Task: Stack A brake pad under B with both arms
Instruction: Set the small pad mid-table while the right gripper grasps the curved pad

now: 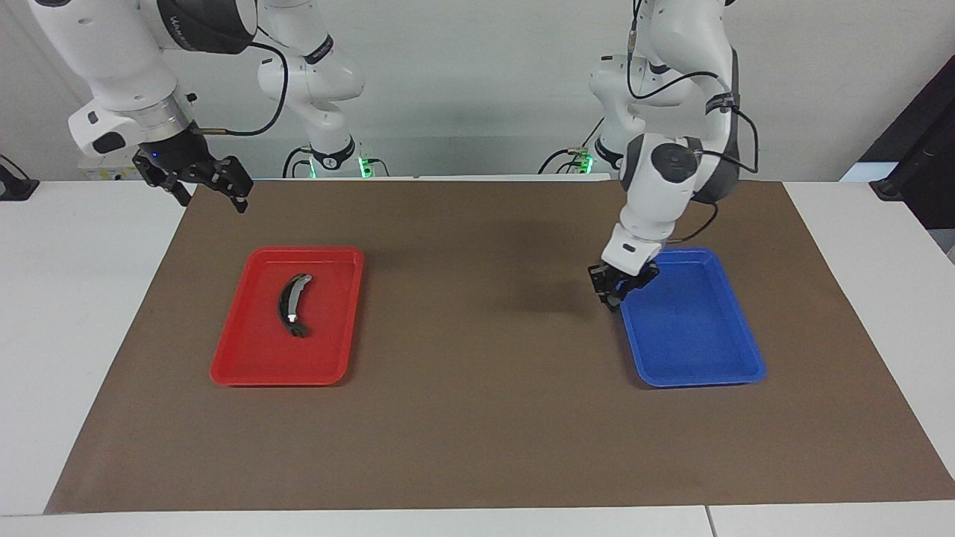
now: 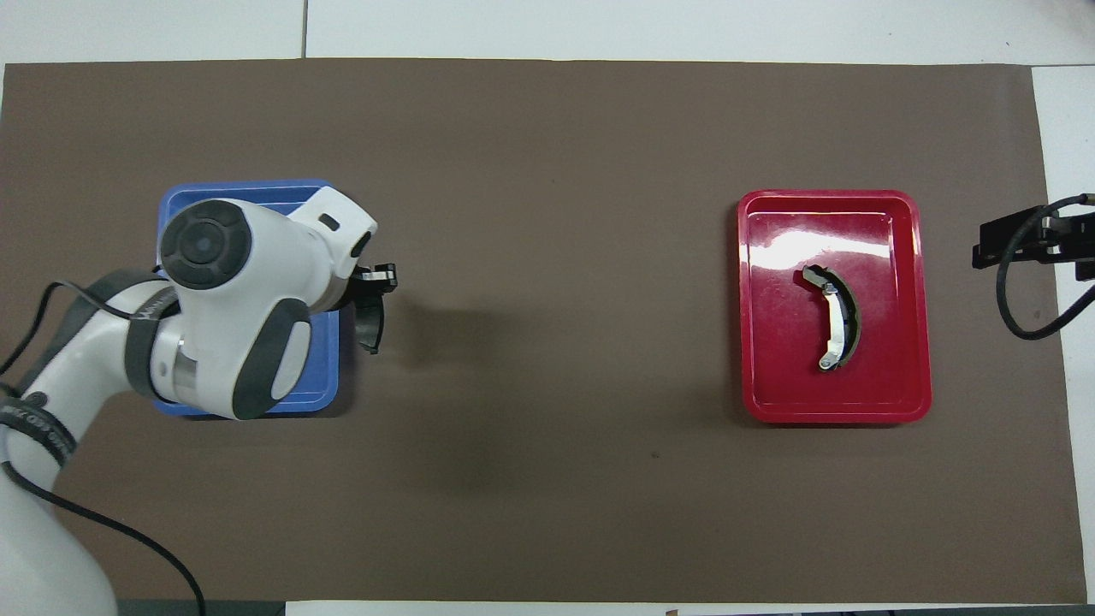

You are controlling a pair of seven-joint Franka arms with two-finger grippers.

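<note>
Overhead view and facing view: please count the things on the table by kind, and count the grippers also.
Trays: 2, a red tray and a blue tray
Brake pieces: 2, B in the red tray, A brake pad held by the left gripper
Grippers: 2, with the right gripper waiting
Total: 6

The left gripper [image 2: 376, 287] holds the A brake pad [image 2: 371, 323] over the brown mat [image 2: 547, 479], just beside the blue tray [image 2: 248, 190]; B [image 2: 837, 318] (silver-edged) lies in the red tray [image 2: 915, 299].
</note>
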